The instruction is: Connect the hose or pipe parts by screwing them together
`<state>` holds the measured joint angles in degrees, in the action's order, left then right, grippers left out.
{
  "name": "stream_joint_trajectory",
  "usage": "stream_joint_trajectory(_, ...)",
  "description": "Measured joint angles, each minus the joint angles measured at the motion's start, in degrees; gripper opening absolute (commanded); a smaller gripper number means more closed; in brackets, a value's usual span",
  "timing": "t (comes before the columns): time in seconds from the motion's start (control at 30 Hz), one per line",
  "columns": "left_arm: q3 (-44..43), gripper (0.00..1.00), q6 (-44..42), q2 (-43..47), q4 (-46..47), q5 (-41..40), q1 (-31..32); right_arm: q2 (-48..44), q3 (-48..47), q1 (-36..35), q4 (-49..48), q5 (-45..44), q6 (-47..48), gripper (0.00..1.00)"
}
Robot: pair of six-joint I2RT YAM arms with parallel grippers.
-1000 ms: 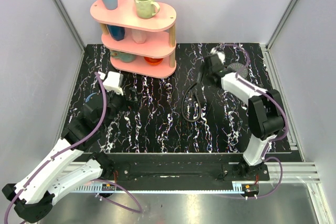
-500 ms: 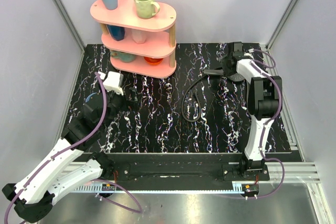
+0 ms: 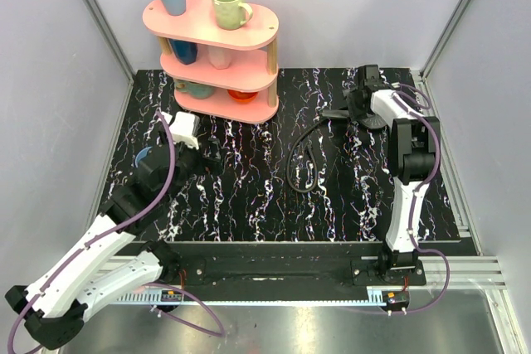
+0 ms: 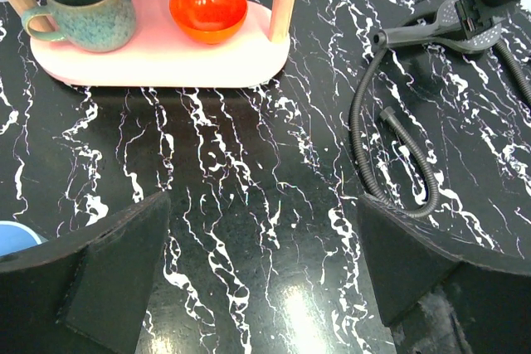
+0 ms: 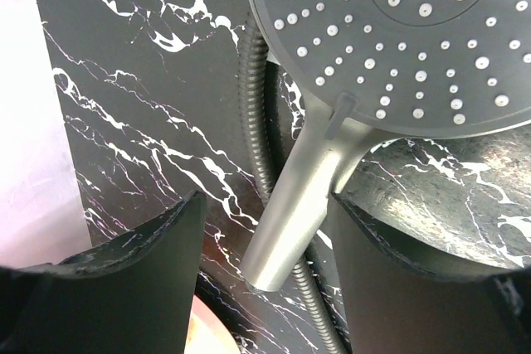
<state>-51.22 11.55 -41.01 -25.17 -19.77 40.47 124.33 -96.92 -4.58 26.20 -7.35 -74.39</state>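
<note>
The shower head [image 5: 398,31] lies face up with its round grey perforated face towards my right wrist camera. Its handle [image 5: 299,205] runs down between my right gripper's [image 5: 267,205] fingers. It touches the right finger [image 5: 415,271] and stands apart from the left one [image 5: 141,263], so the jaws are open. The black hose [image 5: 253,122] passes under the handle, whose end is bare. From above, the right gripper [image 3: 362,97] sits over the shower head [image 3: 336,111] at the back right, with the hose [image 3: 292,167] looping towards the middle. My left gripper [image 4: 261,230] is open over bare table, far from the hose [image 4: 357,122].
A pink three-tier rack [image 3: 220,31] with cups stands at the back left. Its bottom shelf [image 4: 158,55] holds an orange bowl [image 4: 207,10] and a teal mug [image 4: 83,18]. A blue thing [image 3: 143,155] lies by the left arm. Grey walls close in three sides.
The right arm swung from left of the shower head to the back right, and its gripper now sits over the handle. The left gripper shifted slightly.
</note>
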Motion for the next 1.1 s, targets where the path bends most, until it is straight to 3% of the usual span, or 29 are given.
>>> stream_joint_trajectory(1.1, 0.0, 0.98, -0.17, -1.05, -0.04, 0.0, 0.0, 2.16, -4.48, -3.61, 8.13, -0.11, -9.27, 0.67)
